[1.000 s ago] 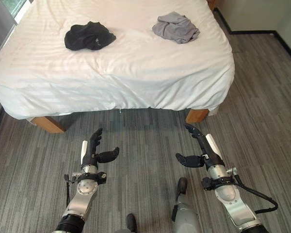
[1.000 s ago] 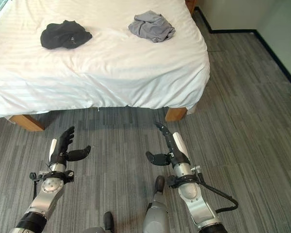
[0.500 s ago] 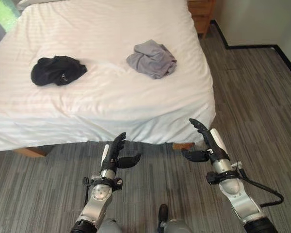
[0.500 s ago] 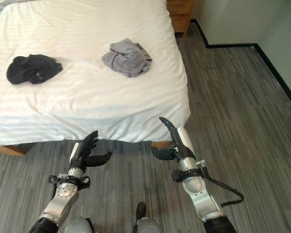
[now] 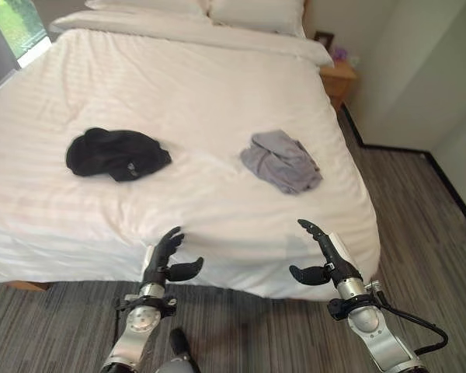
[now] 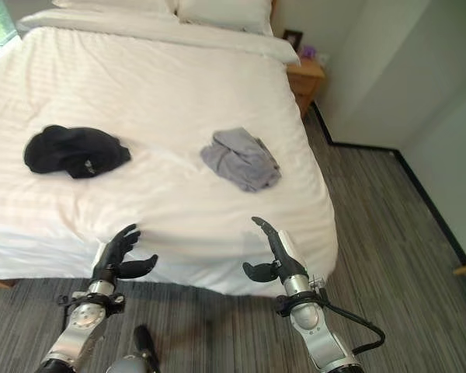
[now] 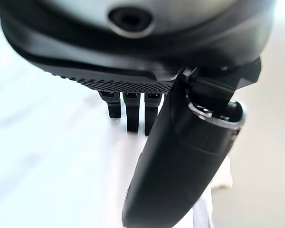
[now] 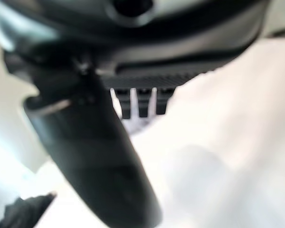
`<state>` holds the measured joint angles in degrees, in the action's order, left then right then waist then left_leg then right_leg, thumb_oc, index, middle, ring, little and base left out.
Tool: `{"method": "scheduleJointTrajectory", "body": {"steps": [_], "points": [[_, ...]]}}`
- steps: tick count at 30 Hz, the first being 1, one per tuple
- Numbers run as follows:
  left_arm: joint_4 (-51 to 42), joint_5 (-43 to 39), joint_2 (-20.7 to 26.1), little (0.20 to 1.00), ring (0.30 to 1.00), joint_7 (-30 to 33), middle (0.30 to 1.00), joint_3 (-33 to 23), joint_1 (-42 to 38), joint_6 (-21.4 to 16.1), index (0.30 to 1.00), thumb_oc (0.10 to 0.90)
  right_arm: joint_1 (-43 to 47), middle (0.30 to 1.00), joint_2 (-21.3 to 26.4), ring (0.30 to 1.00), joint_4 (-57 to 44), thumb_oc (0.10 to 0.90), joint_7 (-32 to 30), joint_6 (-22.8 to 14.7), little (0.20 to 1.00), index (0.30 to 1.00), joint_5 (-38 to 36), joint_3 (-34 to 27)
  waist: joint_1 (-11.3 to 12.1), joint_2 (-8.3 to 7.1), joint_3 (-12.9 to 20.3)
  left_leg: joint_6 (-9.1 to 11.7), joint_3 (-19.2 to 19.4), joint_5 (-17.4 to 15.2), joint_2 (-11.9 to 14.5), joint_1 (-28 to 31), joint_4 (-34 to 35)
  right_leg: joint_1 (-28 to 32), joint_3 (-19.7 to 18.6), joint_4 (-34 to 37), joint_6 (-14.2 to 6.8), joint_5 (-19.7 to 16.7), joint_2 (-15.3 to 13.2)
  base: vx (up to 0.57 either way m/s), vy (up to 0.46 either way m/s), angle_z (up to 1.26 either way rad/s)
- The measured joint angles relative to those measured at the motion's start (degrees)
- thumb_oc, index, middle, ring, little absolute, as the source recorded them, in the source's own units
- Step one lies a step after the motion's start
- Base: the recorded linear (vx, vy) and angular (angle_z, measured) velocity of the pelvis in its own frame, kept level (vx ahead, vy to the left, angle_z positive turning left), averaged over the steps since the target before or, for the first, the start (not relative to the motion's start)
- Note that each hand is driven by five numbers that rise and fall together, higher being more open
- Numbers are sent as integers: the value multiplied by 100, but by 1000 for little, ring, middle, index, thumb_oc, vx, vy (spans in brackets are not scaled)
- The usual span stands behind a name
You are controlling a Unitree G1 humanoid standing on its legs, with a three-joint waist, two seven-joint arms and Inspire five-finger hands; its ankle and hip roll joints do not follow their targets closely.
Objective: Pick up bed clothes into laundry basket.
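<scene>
Barely begun, by the look of it: black garment [image 5: 116,154] at ten o'clock and grey garment [image 5: 282,161] at one o'clock on the bed [image 5: 210,101], neither lifted. Left hand [image 5: 165,260] and right hand [image 5: 321,256] at the near edge, fingers relaxed, empty. Both pickups left to do.

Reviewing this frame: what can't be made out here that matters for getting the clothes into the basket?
- What kind of garment the black clothes and the grey clothes are: both lie crumpled on the bed, folds hiding their shape.
- Items on the nightstand: too small.
- Right wrist view: a dark shape at the corner, blurred and cut off.
- Left hand and right hand are open, holding nothing.
</scene>
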<state>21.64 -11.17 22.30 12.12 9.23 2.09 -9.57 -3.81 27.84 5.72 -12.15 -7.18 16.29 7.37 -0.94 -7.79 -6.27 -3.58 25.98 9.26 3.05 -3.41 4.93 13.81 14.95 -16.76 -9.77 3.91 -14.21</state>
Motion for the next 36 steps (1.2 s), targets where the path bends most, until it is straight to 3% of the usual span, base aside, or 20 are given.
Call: {"method": "scheduleJointTrajectory", "body": {"steps": [1,2,3,4,5,7,10,11,12,13,14,18,19,20,21,23,30,31,32,36], "points": [[-28,-1,63,900,900,5,900,-13,-12,0,900,800,44,900,-5,900,-31,800,-133,1,900,900,70,-133,-1,16,12,-31,-38,12,-33,9,14,-86,-65,-74,-81,71,-23,180,264,32],[-30,-5,236,900,900,27,900,-98,-40,-9,900,800,271,900,114,900,-34,800,-325,49,900,900,196,-254,2,-4,34,-236,-140,-181,-95,30,-8,-405,-320,-229,-280,-138,12,179,262,35],[-26,-2,292,900,900,26,900,-70,-74,7,900,800,363,900,308,900,-142,800,-322,140,900,900,348,-351,-75,42,4,-261,-228,-199,-134,23,6,-653,-433,-816,-284,-314,-35,204,214,64],[-83,3,279,900,900,5,900,-76,-65,6,900,800,465,900,526,900,-382,800,-480,277,900,900,600,-710,-175,233,-89,-228,-390,-179,-124,69,21,-1092,-576,-1595,-488,-335,-110,207,109,52],[-93,-4,244,900,900,12,900,-90,-36,-18,900,800,587,900,546,900,-494,800,-623,391,900,900,688,-916,-186,294,-122,-310,-440,-268,-119,129,20,-1300,-726,-1636,-506,-36,-68,262,102,58],[-79,-7,222,900,900,80,900,-98,-31,-16,900,800,1055,900,664,900,-725,800,-977,536,900,900,768,-1262,-286,387,-175,-298,-537,-323,-130,215,23,-1703,-906,-1128,-358,357,37,167,-26,28],[-34,-18,160,900,900,86,900,-123,-33,-26,900,800,1539,900,1109,900,-779,800,-1074,568,900,900,777,-1208,-305,350,-172,-217,-695,-371,-133,229,49,-1984,-904,444,-90,171,149,167,-61,28],[-8,-80,137,900,900,82,900,-124,-34,-26,900,800,1723,900,1244,900,-773,800,-1072,580,900,900,779,-1159,-304,333,-166,-181,-801,-394,-130,227,51,-1917,-919,1368,-51,-198,169,117,-60,33],[-12,-115,140,900,900,75,900,-125,-37,-27,900,800,1771,900,1320,900,-767,800,-1071,580,900,900,780,-1151,-297,312,-157,-160,-835,-406,-129,227,52,-1892,-916,1701,-44,-374,168,92,-64,75],[-18,-168,192,900,900,-6,900,-168,2,-31,900,800,1882,900,1583,900,-583,800,-1066,577,900,900,789,-1028,-262,177,-81,23,-978,-389,-141,269,52,-1769,-863,2196,50,-878,154,87,-75,74],[-1,-221,199,900,900,-30,900,-196,42,-30,900,800,1931,900,1637,900,-426,800,-1052,603,900,900,787,-924,-244,100,-57,145,-1028,-371,-126,361,51,-1671,-861,2194,77,-1346,171,98,-88,67],[-181,-233,-26,900,900,-49,900,-305,478,-82,900,800,2330,900,1884,900,707,800,-781,735,900,900,706,-187,112,351,31,504,-1029,-372,515,539,24,-1447,-702,2194,387,-1140,808,70,-90,2],[-171,-236,-74,900,900,-68,900,-390,506,-105,900,800,2502,900,1914,900,1064,800,-811,644,900,900,656,36,148,377,34,562,-1046,-375,560,526,22,-1404,-562,2198,445,-1103,824,108,-169,22],[-104,-281,-209,900,900,-87,900,-437,505,-138,900,800,2806,900,2100,900,1875,800,-698,641,900,900,538,515,142,413,77,773,-1134,-375,611,558,21,-1285,-426,2198,451,-1039,861,40,-70,26],[-105,-299,-214,900,900,-96,900,-430,489,-141,900,800,2821,900,2104,900,1981,800,-672,658,900,900,519,533,151,414,78,772,-1146,-374,612,563,19,-1276,-412,2198,438,-1026,863,65,-84,57],[110,-466,-125,900,900,-151,900,-438,490,-206,900,800,3077,900,1754,900,3346,800,-469,770,900,900,105,732,418,404,89,775,-1325,-372,590,497,16,-1239,-201,2199,427,-947,837,62,-84,46],[493,-481,-51,900,900,-152,900,-413,367,-209,900,800,3434,900,460,900,5695,800,-66,679,900,900,-403,1251,676,501,73,784,-1618,-365,515,383,17,-1140,126,2200,381,-848,754,35,-57,27],[606,-541,-30,900,900,-162,900,-419,414,-200,900,800,3434,695,396,695,5900,664,-167,618,695,695,-457,1203,723,558,83,787,-1645,-363,493,384,16,-1118,197,2201,368,-839,727,18,-38,23],[704,-646,-30,900,900,-175,900,-419,418,-200,900,800,3439,300,413,300,6112,400,-202,566,300,300,-575,1113,724,578,105,787,-1709,-363,473,395,16,-1068,233,2201,356,-824,711,19,-33,21],[719,-682,109,900,900,-217,900,-429,418,-198,900,800,3473,300,538,300,6165,400,-172,559,300,300,-888,797,809,589,144,791,-1757,-373,462,332,33,-1043,296,2201,353,-811,699,29,-15,10]]}}
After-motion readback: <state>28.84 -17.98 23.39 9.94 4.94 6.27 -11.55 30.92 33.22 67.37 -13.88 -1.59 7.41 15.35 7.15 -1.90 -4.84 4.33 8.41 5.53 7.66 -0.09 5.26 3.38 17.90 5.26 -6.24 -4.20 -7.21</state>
